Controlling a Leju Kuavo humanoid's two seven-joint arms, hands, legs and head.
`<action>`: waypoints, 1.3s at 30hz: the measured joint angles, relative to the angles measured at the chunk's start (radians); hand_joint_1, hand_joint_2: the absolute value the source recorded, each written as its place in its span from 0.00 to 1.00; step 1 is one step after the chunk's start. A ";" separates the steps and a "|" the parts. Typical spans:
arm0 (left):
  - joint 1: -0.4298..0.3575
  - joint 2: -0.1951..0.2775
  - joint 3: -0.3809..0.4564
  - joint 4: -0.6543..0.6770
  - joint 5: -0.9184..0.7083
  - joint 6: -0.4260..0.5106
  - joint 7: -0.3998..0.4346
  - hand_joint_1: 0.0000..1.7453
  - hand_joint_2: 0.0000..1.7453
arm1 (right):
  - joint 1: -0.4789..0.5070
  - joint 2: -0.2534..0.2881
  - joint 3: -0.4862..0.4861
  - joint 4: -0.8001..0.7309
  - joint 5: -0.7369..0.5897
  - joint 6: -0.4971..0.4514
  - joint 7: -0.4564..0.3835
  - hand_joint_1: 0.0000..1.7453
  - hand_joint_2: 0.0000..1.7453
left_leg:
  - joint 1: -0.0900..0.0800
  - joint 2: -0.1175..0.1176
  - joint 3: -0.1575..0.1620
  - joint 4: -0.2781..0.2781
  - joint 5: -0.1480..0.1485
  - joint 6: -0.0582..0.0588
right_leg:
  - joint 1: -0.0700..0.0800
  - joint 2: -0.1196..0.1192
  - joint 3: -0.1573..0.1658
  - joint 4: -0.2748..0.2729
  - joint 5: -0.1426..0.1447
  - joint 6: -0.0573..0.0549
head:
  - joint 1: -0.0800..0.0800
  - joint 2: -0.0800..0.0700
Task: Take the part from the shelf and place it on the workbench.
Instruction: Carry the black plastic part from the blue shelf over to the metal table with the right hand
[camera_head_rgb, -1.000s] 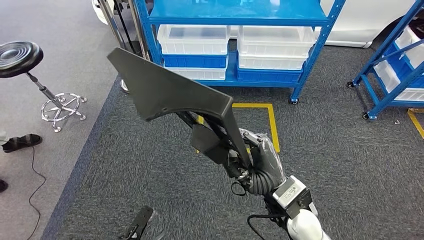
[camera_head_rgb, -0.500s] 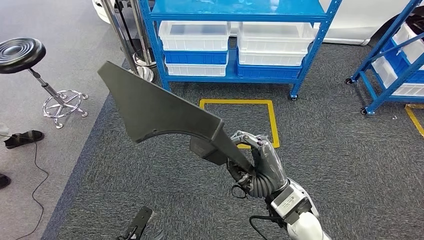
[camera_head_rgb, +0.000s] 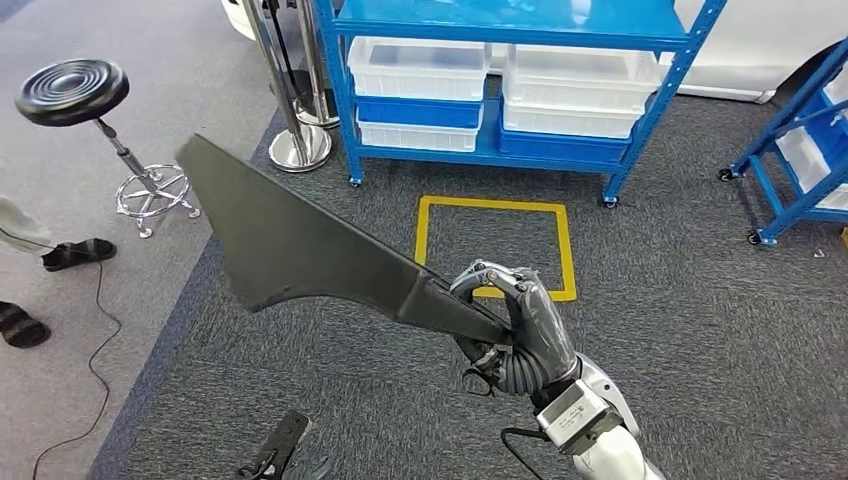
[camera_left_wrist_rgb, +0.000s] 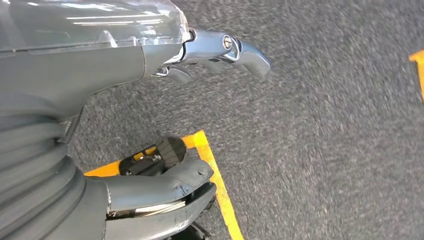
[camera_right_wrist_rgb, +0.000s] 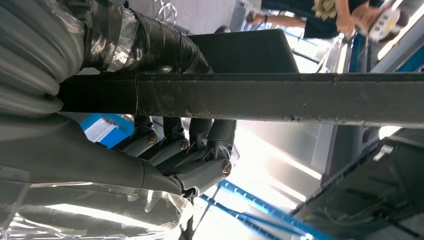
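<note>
Already off the shelf, the part (camera_head_rgb: 300, 245) is a long dark panel carried in the air over the grey carpet (camera_head_rgb: 700, 320). In the head view its long axis runs from the right hand (camera_head_rgb: 515, 325) out toward 10 o'clock, sloping upward, with the broad flared end far out and the narrow end inside the grip. The right hand holds that narrow end. In the right wrist view its dark fingers (camera_right_wrist_rgb: 200, 137) wrap one face of the part's edge while the taped thumb presses the other. So the part sits within the fingers at 1 end only, and nearly all of its length hangs out past them toward 10 o'clock.

The left hand (camera_left_wrist_rgb: 165, 120) hangs low over the carpet beside a yellow floor line (camera_left_wrist_rgb: 220, 185). Its fingers are apart and hold nothing, and it is well apart from the part. The right hand is therefore the only hand on the part.

The blue shelf (camera_head_rgb: 470, 100) with its white bins (camera_head_rgb: 420, 70) stands at 12 o'clock, beyond the yellow floor square (camera_head_rgb: 495, 245). A black stool (camera_head_rgb: 75, 95) stands at 10 o'clock, near the part's far tip. No workbench can be made out, so I judge the carrying step is under way. Any turn will swing the long free end wide, and that end, not the gripped 1, needs watching around the stool and shelf posts.
</note>
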 joint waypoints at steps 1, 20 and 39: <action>0.001 0.000 0.000 0.000 0.000 0.001 0.000 0.00 1.00 | 0.000 0.000 0.000 0.000 0.000 0.000 0.000 1.00 1.00 | 0.002 -0.010 -0.001 -0.003 0.005 0.008 | -0.001 -0.005 0.000 -0.002 0.000 0.007 | 0.000 0.000; 0.005 -0.001 -0.013 0.000 0.000 0.006 -0.002 0.00 1.00 | 0.001 -0.004 0.000 -0.004 0.005 -0.003 -0.001 1.00 1.00 | -0.001 -0.082 -0.092 0.115 -0.033 -0.009 | -0.008 0.086 0.020 -0.010 -0.013 -0.024 | -0.005 0.000; 0.006 0.003 -0.013 0.000 0.000 -0.001 -0.002 0.00 1.00 | 0.011 -0.006 -0.001 -0.010 0.016 -0.014 -0.002 1.00 1.00 | 0.004 -0.084 -0.034 -0.010 0.044 0.035 | -0.005 0.077 -0.098 0.273 -0.157 0.020 | -0.004 0.000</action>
